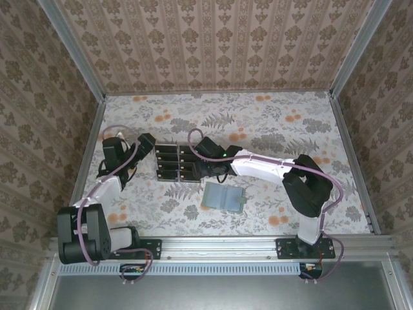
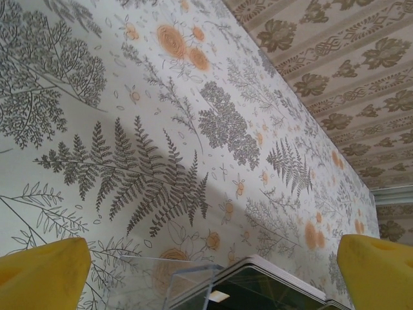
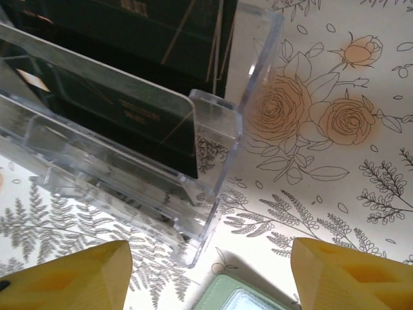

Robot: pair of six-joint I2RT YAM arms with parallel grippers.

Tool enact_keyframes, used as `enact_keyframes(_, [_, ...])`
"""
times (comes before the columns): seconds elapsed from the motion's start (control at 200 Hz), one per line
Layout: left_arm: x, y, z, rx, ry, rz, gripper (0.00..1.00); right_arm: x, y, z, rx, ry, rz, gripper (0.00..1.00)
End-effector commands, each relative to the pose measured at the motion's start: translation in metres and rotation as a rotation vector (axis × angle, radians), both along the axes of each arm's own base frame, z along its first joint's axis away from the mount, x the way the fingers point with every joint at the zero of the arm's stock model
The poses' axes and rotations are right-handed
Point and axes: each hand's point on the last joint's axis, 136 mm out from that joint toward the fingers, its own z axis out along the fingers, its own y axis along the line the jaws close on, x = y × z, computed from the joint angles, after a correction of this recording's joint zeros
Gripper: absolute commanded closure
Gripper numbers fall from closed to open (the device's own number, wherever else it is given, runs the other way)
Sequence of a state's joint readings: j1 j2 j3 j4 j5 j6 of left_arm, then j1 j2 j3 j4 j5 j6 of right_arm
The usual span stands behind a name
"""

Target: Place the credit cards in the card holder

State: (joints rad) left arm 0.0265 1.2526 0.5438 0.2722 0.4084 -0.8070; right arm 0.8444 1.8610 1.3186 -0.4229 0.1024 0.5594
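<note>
Several black credit cards stand in a clear tiered rack at the middle left of the table. The sage-green card holder lies flat just in front and to the right of the rack. My right gripper hovers at the rack's right end, open, with nothing between its yellow fingers. The right wrist view has a card in the rack and the card holder's edge at the bottom. My left gripper is open by the rack's far left corner. A card's edge sits below its fingertips.
The floral tablecloth covers the whole table, which is walled with patterned panels at the back and both sides. Metal frame posts run along the table's side edges. Bare cloth stretches behind the rack and to the right of the card holder.
</note>
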Motion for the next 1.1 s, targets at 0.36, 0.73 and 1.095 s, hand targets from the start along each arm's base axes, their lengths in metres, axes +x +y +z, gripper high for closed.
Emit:
enact_keyframes(0.36, [0.010,-0.037,-0.013,-0.067,-0.041,-0.048,0.00,0.035,-0.034,-0.020,-0.090,-0.017,-0.087,0.34])
enact_keyframes(0.73, [0.022,-0.067,-0.016,-0.061,-0.048,-0.091,0.00,0.059,-0.073,-0.027,-0.104,-0.010,-0.189,0.34])
enact_keyframes(1.095, [0.046,-0.115,-0.016,-0.063,-0.058,-0.163,0.00,0.077,-0.113,-0.030,-0.115,-0.001,-0.284,0.34])
